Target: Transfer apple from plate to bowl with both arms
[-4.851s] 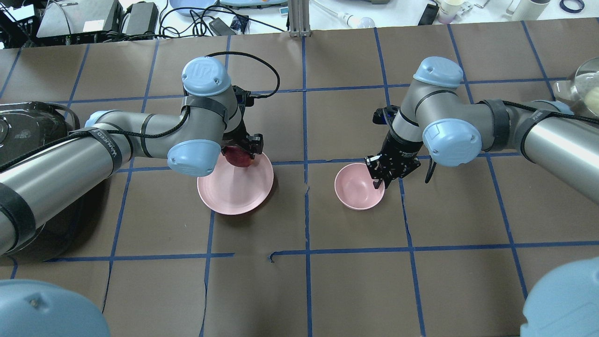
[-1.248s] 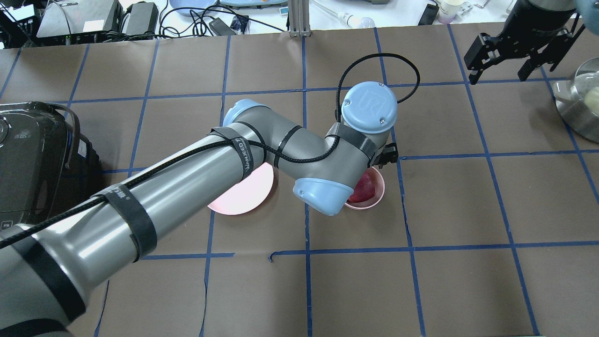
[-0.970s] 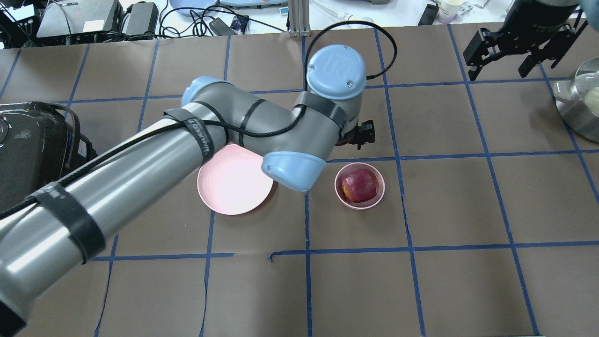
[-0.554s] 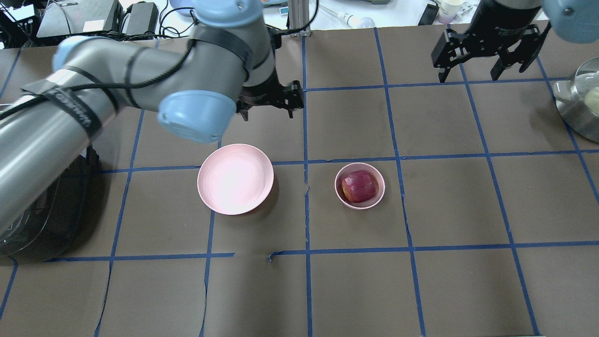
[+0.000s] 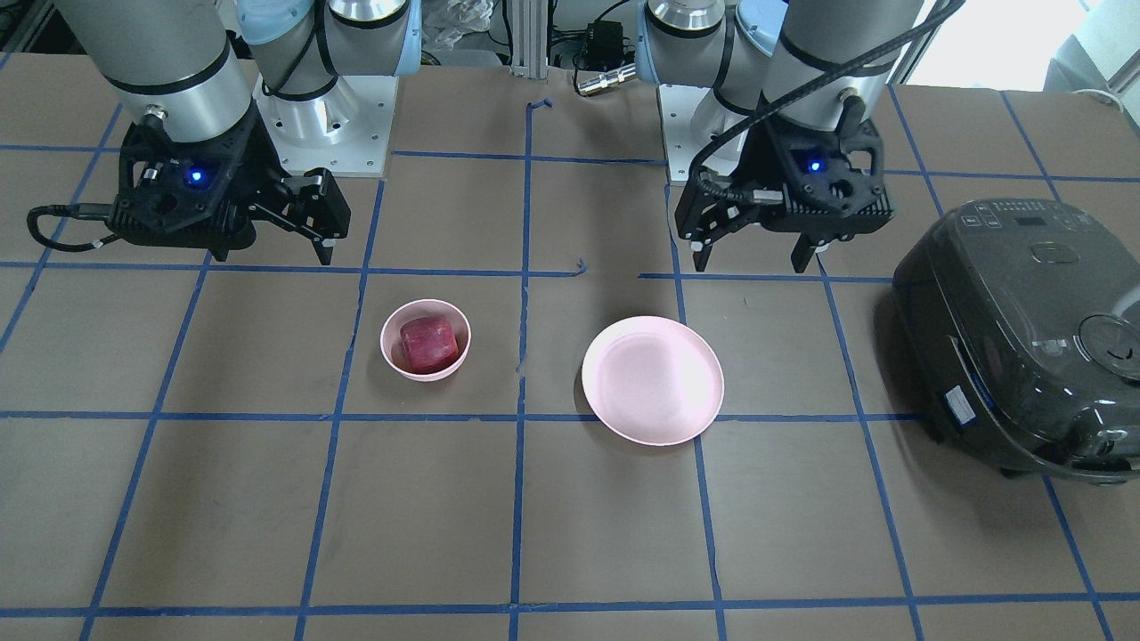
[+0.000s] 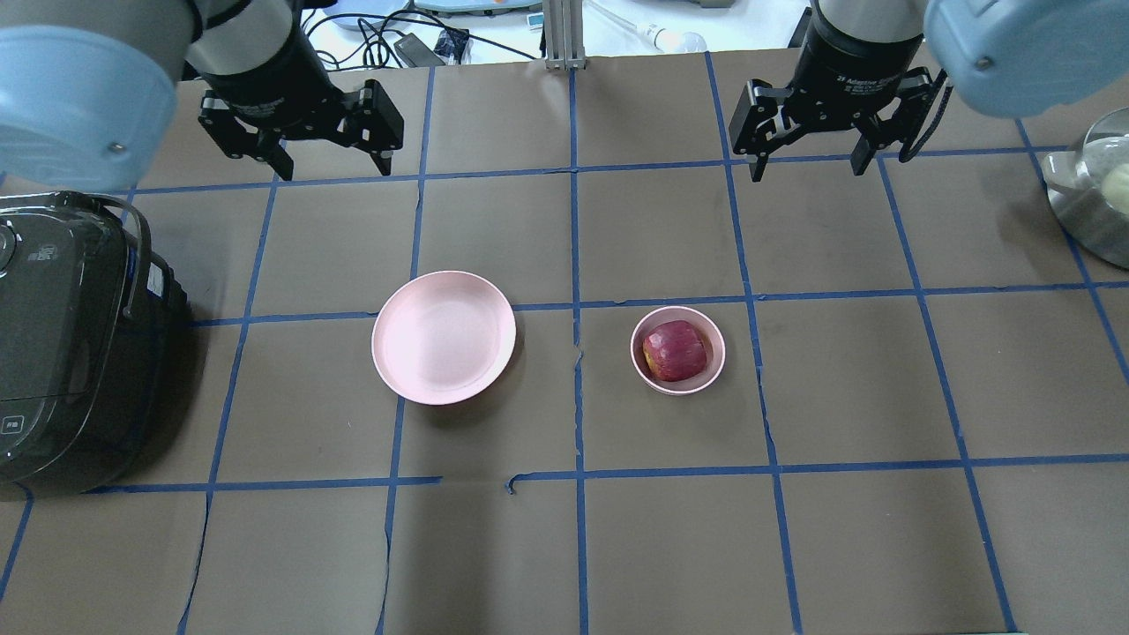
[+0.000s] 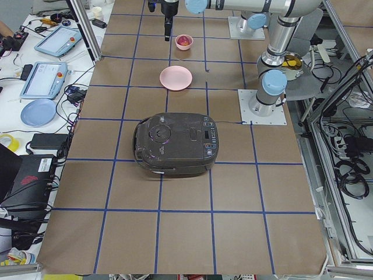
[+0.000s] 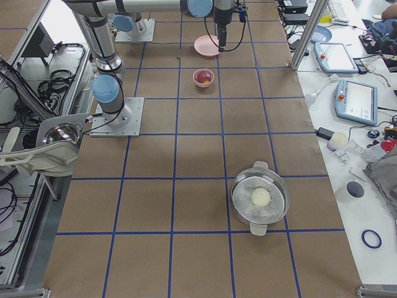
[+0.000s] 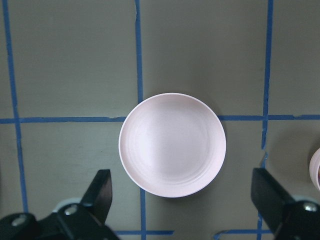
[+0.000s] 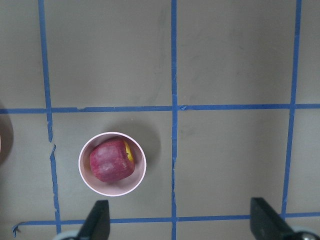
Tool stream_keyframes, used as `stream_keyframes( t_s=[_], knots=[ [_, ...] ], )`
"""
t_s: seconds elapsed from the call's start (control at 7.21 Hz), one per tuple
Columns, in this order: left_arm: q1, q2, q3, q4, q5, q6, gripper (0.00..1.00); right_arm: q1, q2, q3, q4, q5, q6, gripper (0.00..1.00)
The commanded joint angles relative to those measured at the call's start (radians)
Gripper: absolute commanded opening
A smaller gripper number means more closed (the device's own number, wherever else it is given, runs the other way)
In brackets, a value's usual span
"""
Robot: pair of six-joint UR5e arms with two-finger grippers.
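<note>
The dark-red apple point(image 6: 676, 350) lies inside the small deep pink bowl point(image 6: 637, 362), right of centre. It also shows in the front view point(image 5: 428, 344) and the right wrist view point(image 10: 112, 159). The wide pink plate point(image 6: 444, 338) is bare, left of the bowl, and sits in the middle of the left wrist view point(image 9: 172, 144). My left gripper point(image 6: 335, 168) is open and empty, raised beyond the plate. My right gripper point(image 6: 808, 170) is open and empty, raised beyond the bowl. Neither touches anything.
A black rice cooker point(image 6: 71, 335) stands at the table's left end. A steel pot point(image 6: 1094, 194) with a pale ball in it sits at the right edge. Cables and devices lie beyond the far table edge.
My left gripper carried the apple from the plate to the bowl, let it go, then drew back up and left. My right gripper left the bowl's rim and rose away.
</note>
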Motion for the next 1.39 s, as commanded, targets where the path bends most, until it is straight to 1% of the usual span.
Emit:
stream_keyframes(
  t_s=[0.0, 0.28, 0.55, 1.25],
  knots=[
    [0.071, -0.018, 0.047, -0.046, -0.009, 0.086, 1.0, -0.002, -0.013, -0.003, 0.034, -0.005, -0.001, 1.0],
    [0.059, -0.024, 0.05, -0.035, -0.002, 0.088, 1.0, -0.005, -0.013, -0.003, 0.031, 0.003, -0.009, 1.0],
    [0.004, -0.003, 0.047, -0.044, 0.006, 0.08, 1.0, -0.005, -0.013, 0.003, 0.026, 0.004, -0.006, 1.0],
    [-0.007, -0.003, 0.041, -0.045, 0.008, 0.08, 1.0, -0.005, -0.011, 0.003, 0.018, -0.002, -0.005, 1.0]
  ],
)
